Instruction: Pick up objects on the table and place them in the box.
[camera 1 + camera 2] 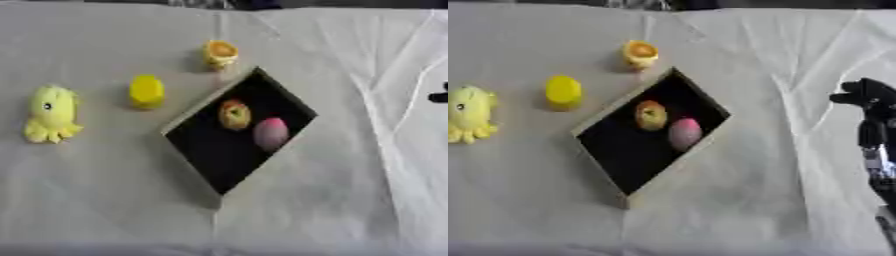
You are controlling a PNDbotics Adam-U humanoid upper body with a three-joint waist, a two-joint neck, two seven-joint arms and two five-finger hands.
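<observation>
- A black box (229, 150) with pale walls sits turned like a diamond at the middle of the cloth-covered tabletop (105, 200), already holding an orange-yellow toy (234, 114) and a pink egg-shaped toy (270, 133).
- Three things wait outside it: an orange-topped cup shape (220, 53) just beyond the box's far corner, a yellow cylinder (147, 91) off its left wall, and a yellow plush octopus (51, 114) near the tabletop's left edge.
- The robot's right hand (866, 94) hangs over the right edge, well apart from every item; it holds nothing, but whether its fingers are curled or straight cannot be told. The left hand is out of sight.
- Risk: all three remaining things lie left of the box, so a reach by the right hand would cross over it and could knock its wall or the toys inside.
- Risk: the cup shape stands close enough to the far corner that a grasp could push the box.
- Risk: the cylinder may roll if tipped.
</observation>
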